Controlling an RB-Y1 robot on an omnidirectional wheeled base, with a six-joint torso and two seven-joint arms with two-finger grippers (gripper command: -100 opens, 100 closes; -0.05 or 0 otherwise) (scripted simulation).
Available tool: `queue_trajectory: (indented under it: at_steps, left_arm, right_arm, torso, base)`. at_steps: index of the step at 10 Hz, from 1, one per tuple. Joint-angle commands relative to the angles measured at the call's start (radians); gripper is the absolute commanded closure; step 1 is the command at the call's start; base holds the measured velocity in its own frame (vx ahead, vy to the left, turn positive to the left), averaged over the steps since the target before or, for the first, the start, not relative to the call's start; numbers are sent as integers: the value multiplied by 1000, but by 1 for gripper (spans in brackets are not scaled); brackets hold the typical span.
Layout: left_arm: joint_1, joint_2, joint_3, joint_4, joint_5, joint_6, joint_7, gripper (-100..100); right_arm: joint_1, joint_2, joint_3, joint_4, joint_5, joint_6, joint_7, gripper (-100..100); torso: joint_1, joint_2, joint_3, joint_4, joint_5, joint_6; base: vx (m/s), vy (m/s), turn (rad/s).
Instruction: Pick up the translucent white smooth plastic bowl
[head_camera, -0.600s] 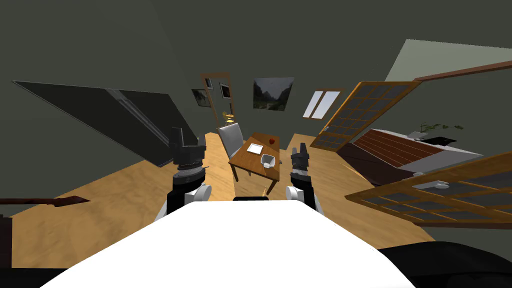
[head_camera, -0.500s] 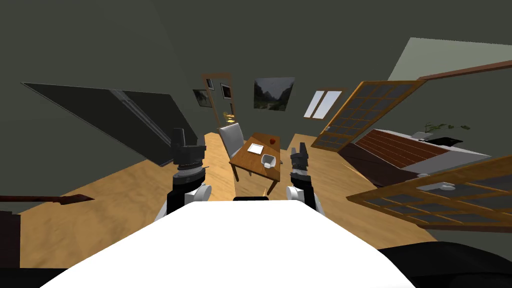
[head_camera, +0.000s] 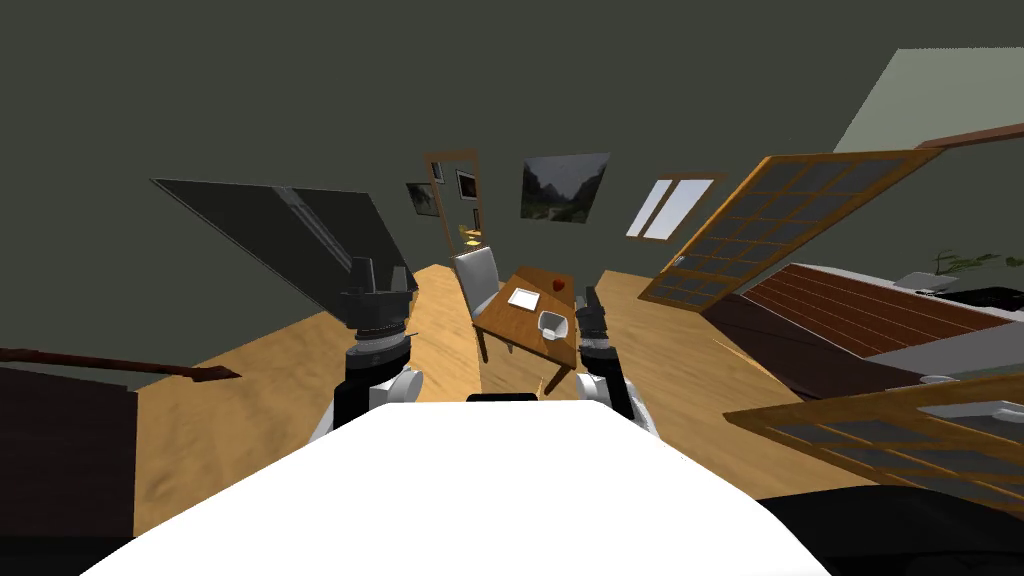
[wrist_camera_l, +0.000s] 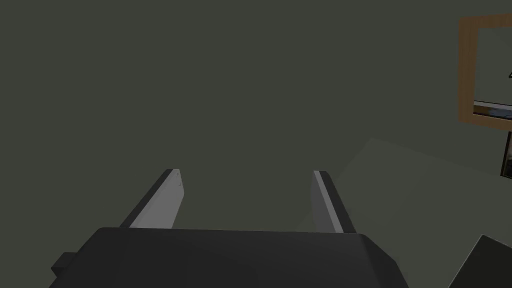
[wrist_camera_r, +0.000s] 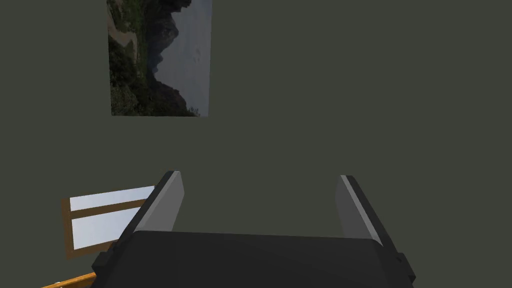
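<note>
Bowl (head_camera: 551, 322) on surface (head_camera: 508, 320), at near right corner. Sheet (head_camera: 523, 297) behind bowl, mid-surface. Apple (head_camera: 559, 285) beyond sheet, far end. Chair (head_camera: 478, 278) left of surface, close beside it.

Edge of table (head_camera: 507, 320) partly hidden behind right hand (head_camera: 589, 297), red thing (head_camera: 558, 285) on it too small to identify

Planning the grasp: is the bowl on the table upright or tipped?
Upright. The bowl sits on its base on the wooden table, near the edge closest to me, with its open rim facing up. Its contents are too small to tell.
</note>
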Motion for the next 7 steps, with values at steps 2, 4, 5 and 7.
queue_trajectory:
  at_steps: [2, 4, 5, 7]
  left_arm:
    - [0, 0, 0, 0, 0, 0, 0, 0]
    - [0, 0, 0, 0, 0, 0, 0, 0]
    - [0, 0, 0, 0, 0, 0, 0, 0]
    - [0, 0, 0, 0, 0, 0, 0, 0]
  right_arm:
    - [-19, -61, 15, 38, 14, -6, 18, -100]
    - [-48, -126, 37, 90, 35, -10, 43, -100]
    - [-64, -156, 48, 118, 46, -12, 57, -100]
    - [-80, -200, 60, 147, 58, -14, 72, -100]
  torso:
    - [3, 0, 0, 0, 1, 0]
    - [1, 1, 1, 0, 0, 0]
    - [6, -1, 0, 0, 1, 0]
    - [11, -1, -1, 0, 3, 0]
  base:
    - [17, 189, 148]
    - [37, 221, 213]
    - [71, 312, 345]
    - [54, 259, 193]
